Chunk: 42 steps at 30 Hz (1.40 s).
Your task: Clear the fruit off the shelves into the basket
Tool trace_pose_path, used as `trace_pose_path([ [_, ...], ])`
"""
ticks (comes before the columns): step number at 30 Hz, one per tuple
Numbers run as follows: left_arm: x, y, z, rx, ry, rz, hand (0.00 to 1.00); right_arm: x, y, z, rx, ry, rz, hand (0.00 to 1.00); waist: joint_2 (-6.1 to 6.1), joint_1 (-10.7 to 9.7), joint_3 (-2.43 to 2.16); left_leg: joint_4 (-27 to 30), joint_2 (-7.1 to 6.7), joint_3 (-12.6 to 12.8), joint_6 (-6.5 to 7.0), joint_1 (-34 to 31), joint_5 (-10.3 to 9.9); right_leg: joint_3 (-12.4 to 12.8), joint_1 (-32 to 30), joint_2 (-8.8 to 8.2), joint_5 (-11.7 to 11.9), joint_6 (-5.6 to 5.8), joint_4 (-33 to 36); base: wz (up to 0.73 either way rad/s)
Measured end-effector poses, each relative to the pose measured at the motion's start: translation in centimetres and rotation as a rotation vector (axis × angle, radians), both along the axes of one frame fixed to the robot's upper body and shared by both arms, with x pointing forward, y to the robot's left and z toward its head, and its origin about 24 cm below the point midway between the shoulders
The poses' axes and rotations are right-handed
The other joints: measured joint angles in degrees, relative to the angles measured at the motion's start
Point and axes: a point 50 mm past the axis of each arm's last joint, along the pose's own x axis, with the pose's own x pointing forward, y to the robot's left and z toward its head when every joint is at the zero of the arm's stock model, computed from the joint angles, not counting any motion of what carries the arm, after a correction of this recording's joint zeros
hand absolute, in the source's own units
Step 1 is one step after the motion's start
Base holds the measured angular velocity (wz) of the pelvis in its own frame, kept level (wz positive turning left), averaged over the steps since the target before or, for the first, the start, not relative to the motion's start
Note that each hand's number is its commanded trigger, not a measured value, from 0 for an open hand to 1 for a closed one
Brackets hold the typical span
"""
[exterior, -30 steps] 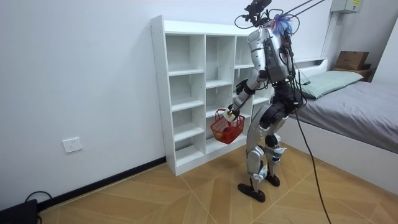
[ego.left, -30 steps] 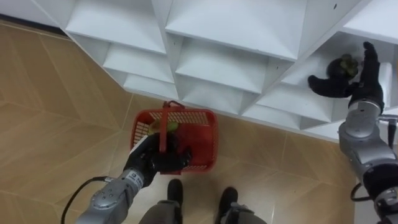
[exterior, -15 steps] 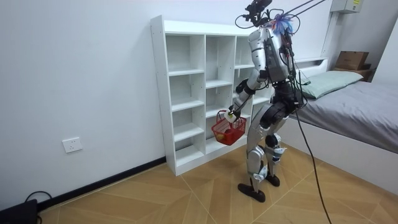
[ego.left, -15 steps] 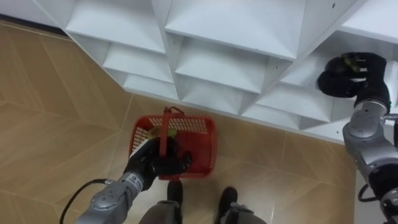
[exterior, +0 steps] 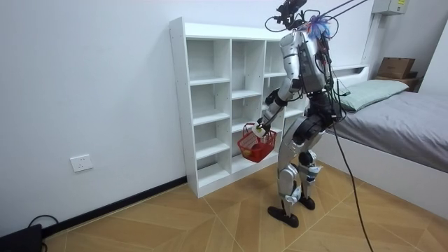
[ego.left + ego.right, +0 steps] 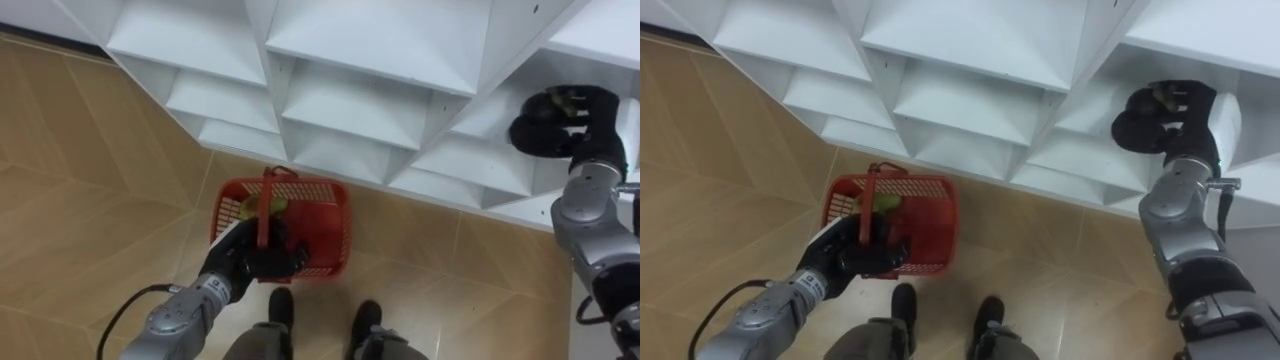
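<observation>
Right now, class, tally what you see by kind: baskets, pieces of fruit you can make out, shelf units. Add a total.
Baskets: 1, the red basket, held by the left hand.
Fruit: 2, a greenish fruit in the basket and a second fruit in the right hand.
Shelf units: 1, the white shelf unit.
Total: 4.

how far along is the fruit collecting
Done: a greenish fruit lies in the red basket, which the left hand holds by its handle. In hand: the right hand is curled round a second fruit inside a shelf compartment. Left: drop it in the basket.
</observation>
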Motion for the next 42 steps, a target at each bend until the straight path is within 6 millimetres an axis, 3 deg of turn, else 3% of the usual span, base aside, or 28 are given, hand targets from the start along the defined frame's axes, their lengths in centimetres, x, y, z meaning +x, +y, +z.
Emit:
trace_pose_path([
  [9, 0.0, -0.2, 0.0, -0.011, -0.001, 0.006, 1.00, -0.1, 0.3, -0.5, 0.021, 0.038, 0.035, 1.00, 0.02, 0.03, -0.04, -0.15, 0.12, -0.20, 0.00, 1.81, 0.00, -0.26, 2.26, 0.19, 0.11, 0.04, -1.20, 0.01],
  [17, 0.1, -0.2, 0.3, -0.002, -0.022, 0.007, 1.00, -0.2, 1.9, 0.2, 0.044, -0.055, 0.138, 1.00, 1.36, -0.37, -0.78, -0.01, 0.35, -0.73, -0.01, 1.86, 0.00, -1.29, 3.30, 0.41, 0.63, -0.06, -1.96, 0.03],
  [20, 0.3, -0.3, 0.5, 0.001, -0.038, 0.017, 1.00, -0.8, 2.9, -0.3, 0.070, -0.061, 0.185, 1.00, 1.54, -0.47, -0.86, -0.18, 0.37, -0.70, -0.02, 2.71, -0.01, -1.27, 4.09, 0.42, 0.62, -0.05, -2.03, 0.00],
  [24, 0.6, 0.1, 0.8, -0.007, -0.061, 0.040, 1.00, -1.9, 3.5, -1.2, 0.089, -0.051, 0.236, 1.00, 2.18, -0.86, -1.29, -0.49, 0.40, -0.69, -0.02, 4.04, -0.01, -1.31, 5.52, 0.54, 0.65, -0.01, -2.77, 0.00],
  [28, 0.2, 0.8, 0.7, -0.007, -0.070, 0.074, 1.00, -3.0, 4.1, -2.3, 0.108, -0.014, 0.289, 1.00, 2.48, -1.47, -1.56, -1.77, 0.30, 0.48, -0.01, 6.74, -0.01, -0.09, 7.31, 0.63, 0.74, 0.23, -3.23, -0.12],
  [31, -0.6, 0.9, 0.5, 0.004, -0.070, 0.070, 1.00, -4.7, 5.0, -3.0, 0.130, -0.005, 0.353, 1.00, 3.13, -2.36, -2.30, -3.49, 0.19, 0.68, -0.04, 8.96, 0.15, 0.21, 9.29, 0.97, 1.28, 0.45, -5.08, -0.10],
  [42, -0.8, 0.4, 0.7, -0.018, -0.096, 0.066, 1.00, -6.8, 8.1, -4.4, 0.221, 0.030, 0.498, 1.00, 3.18, -4.72, -2.49, -4.99, 0.62, 1.80, -0.30, 11.70, 0.47, 0.75, 11.92, 2.08, 1.81, 0.38, -7.13, -0.04],
])
